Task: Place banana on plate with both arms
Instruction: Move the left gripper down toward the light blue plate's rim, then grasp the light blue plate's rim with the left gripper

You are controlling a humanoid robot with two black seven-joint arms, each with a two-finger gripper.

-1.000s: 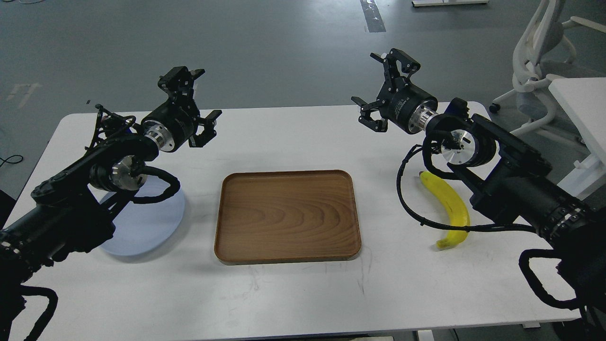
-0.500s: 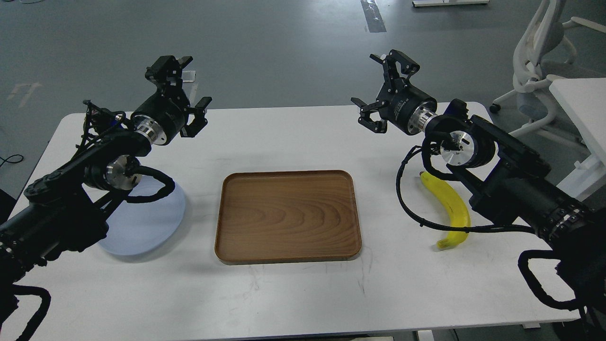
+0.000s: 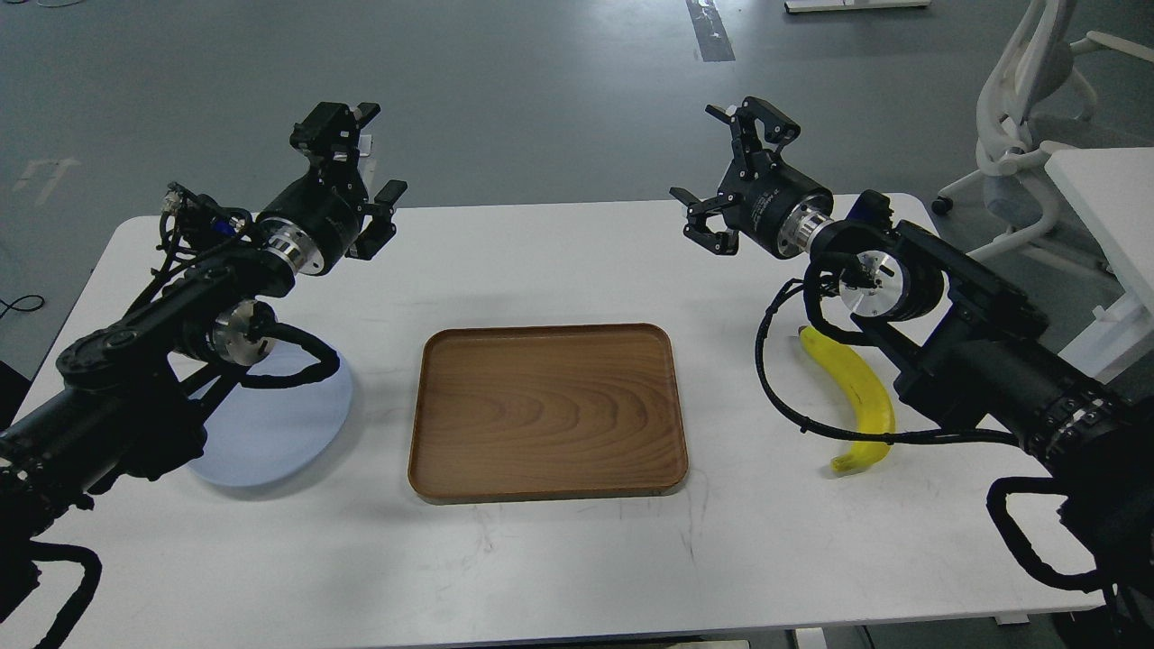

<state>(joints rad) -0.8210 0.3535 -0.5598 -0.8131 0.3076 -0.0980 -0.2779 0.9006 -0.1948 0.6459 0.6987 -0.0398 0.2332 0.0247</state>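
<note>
The yellow banana [image 3: 856,397] lies on the white table at the right, partly under my right arm and its cable. The pale blue plate [image 3: 275,428] lies at the left, partly hidden by my left arm. My left gripper [image 3: 361,167] is open and empty, raised above the table's far left, well beyond the plate. My right gripper [image 3: 726,171] is open and empty, raised above the table's far right, beyond the banana and to its left.
A brown wooden tray [image 3: 545,410] lies in the table's middle, between plate and banana. A white chair [image 3: 1028,117] and a second white table [image 3: 1109,189] stand at the right, off the table.
My left gripper rose a little and hardly shifted sideways. My right gripper has barely moved. The banana and plate lie as before.
</note>
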